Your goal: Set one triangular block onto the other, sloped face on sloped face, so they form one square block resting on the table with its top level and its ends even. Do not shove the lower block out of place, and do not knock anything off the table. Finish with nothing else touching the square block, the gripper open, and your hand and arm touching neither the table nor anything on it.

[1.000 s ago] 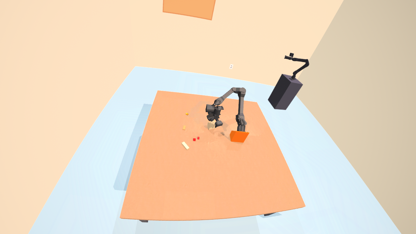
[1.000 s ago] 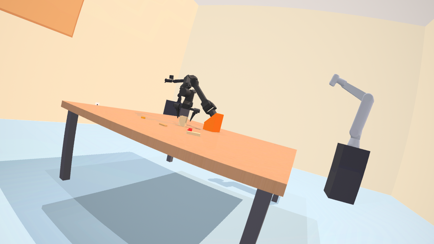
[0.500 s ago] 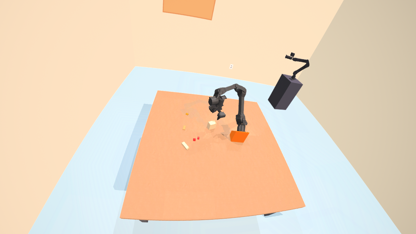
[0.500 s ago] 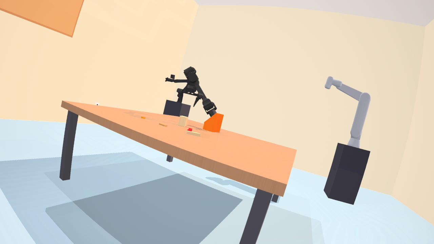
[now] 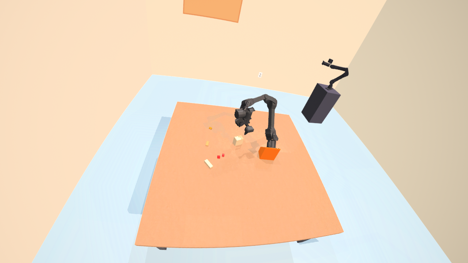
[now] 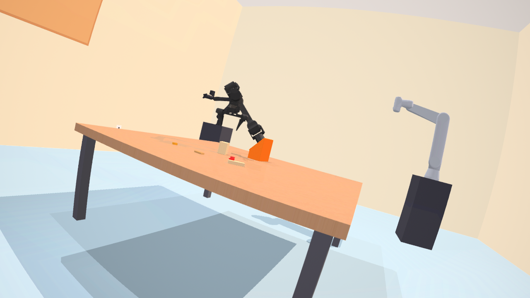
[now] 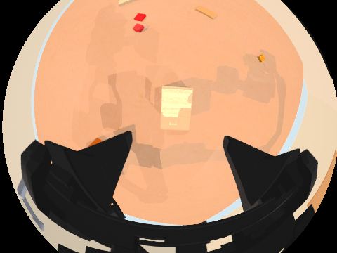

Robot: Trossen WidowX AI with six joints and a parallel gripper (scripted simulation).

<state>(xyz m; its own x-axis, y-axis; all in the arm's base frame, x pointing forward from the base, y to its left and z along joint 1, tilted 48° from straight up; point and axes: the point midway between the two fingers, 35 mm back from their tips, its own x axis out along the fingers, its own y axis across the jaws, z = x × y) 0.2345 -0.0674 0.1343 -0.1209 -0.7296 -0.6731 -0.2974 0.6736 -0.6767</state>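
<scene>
Arching above the table, our arm holds the gripper clear of the pale square block, fingers wide apart around nothing. The block sits on the table, pale and boxy, patched with light on top. We can't make out its seam; our gripper's fingertips are hard to distinguish from overhead.

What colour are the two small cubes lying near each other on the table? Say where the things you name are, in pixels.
Both cubes (image 5: 218, 156) (image 5: 223, 155) (image 7: 140, 17) (image 7: 138, 28) are red, seen best in the wrist view.
</scene>
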